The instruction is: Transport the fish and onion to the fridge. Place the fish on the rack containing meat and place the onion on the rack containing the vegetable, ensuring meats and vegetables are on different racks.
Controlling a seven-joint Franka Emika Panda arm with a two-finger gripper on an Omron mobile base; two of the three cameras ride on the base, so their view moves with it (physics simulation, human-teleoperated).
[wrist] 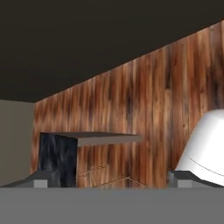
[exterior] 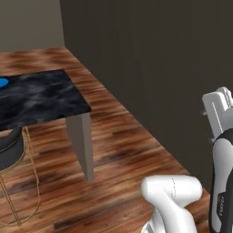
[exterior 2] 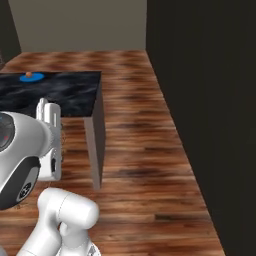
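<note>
The onion [exterior 2: 29,74] sits on a blue plate [exterior 2: 31,77] at the far left of the dark marble surface [exterior 2: 65,95], at ten o'clock in the right base view. The claw [wrist: 111,180] stands apart and empty, tips over the wooden floor [wrist: 175,96].

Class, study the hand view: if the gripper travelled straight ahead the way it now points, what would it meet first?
Nothing lies between the gripper fingertips. Straight ahead is bare wooden floor; the black-topped table stands to one side. It would probably meet the floor first, though depth is unclear.
</note>
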